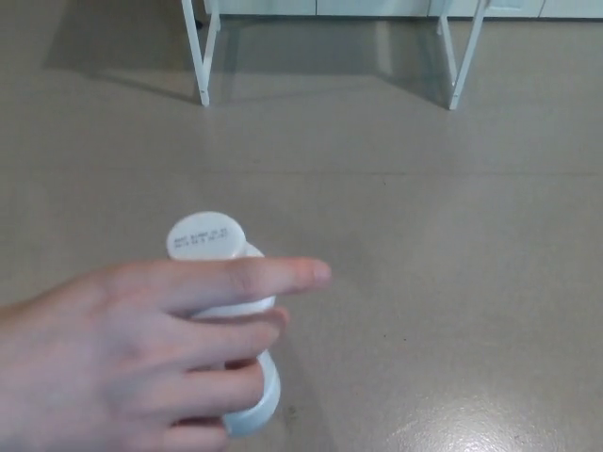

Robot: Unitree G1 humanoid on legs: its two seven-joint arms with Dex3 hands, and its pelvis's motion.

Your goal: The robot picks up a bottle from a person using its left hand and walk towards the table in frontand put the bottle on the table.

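At the lower left of the frame you saw a person's hand (pixel 113 363), its fingers wrapped around a white bottle (pixel 209 240), held tilted above the tan floor (pixel 443 254). Along the top stood the white legs of a table (pixel 200 56), well apart from the bottle. Neither robot hand showed, so you could not tell their fingers.

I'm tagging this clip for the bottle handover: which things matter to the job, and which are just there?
Job: the bottle; the person's hand holding it; the table ahead, only its legs showing.
Just there: the floor.
Neither robot hand shows.
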